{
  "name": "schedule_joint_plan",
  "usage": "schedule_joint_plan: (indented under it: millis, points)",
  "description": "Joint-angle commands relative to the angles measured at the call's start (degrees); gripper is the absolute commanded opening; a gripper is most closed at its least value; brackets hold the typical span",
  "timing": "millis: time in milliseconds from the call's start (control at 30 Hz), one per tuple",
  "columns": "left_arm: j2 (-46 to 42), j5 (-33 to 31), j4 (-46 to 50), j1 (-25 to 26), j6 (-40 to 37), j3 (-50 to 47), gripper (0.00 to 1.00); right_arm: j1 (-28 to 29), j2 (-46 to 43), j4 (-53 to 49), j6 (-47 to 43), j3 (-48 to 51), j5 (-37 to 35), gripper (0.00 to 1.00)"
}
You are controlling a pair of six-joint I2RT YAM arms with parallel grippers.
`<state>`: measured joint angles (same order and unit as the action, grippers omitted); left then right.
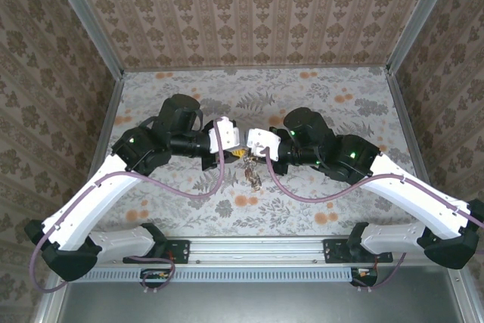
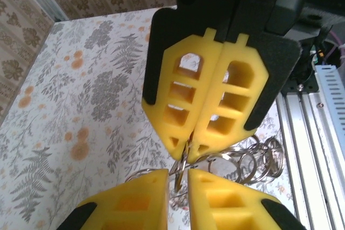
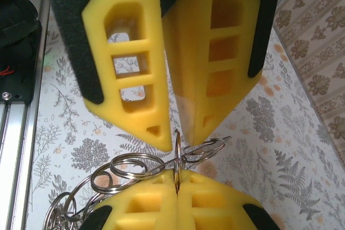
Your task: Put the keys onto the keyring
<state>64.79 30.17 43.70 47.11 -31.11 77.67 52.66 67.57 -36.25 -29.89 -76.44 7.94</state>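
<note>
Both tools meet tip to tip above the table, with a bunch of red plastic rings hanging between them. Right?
Not quite. The rings aren't red plastic; they're silvery metal, as the right wrist view shows. The rest holds: the left tool and right tool meet tip to tip above the table, with the bunch hanging between them.
</note>
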Motion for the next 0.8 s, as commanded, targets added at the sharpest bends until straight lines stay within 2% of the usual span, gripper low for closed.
schedule_joint_plan:
  millis: [0, 100, 167, 333, 467, 633, 767]
  points:
    - [-0.89, 4.95, -3.83, -0.59, 1.92, -1.84, 0.16, 0.32, -1.97, 3.96, -0.03, -0.91, 2.39, 0.0]
    - [-1.51, 6.21, -4.95, -1.13, 2.83, -2.84, 0.12, -0.07, -3.85, 7.02, 0.9, 0.96, 4.08, 0.0]
    - [-1.84, 8.1, -4.86, -1.5, 2.93, -3.03, 0.0, -0.37, -4.84, 8.17, 1.5, 1.8, 5.19, 0.0]
    - [-3.88, 13.04, -7.06, -3.17, 4.32, -4.41, 0.0, -0.63, -6.52, 10.12, 2.46, 3.53, 6.7, 0.01]
    - [-7.04, 22.24, -15.98, -5.85, 9.35, -7.97, 0.0, -0.74, -8.18, 12.62, 3.9, 5.35, 8.9, 0.12]
    - [-10.5, 31.46, -28.78, -8.66, 17.29, -12.75, 0.0, -0.73, -10.5, 16.35, 4.93, 7.61, 12.33, 0.16]
    - [-11.79, 34.26, -34.99, -9.06, 21.34, -14.4, 0.0, -0.73, -10.79, 17.09, 5.28, 7.98, 13.08, 0.16]
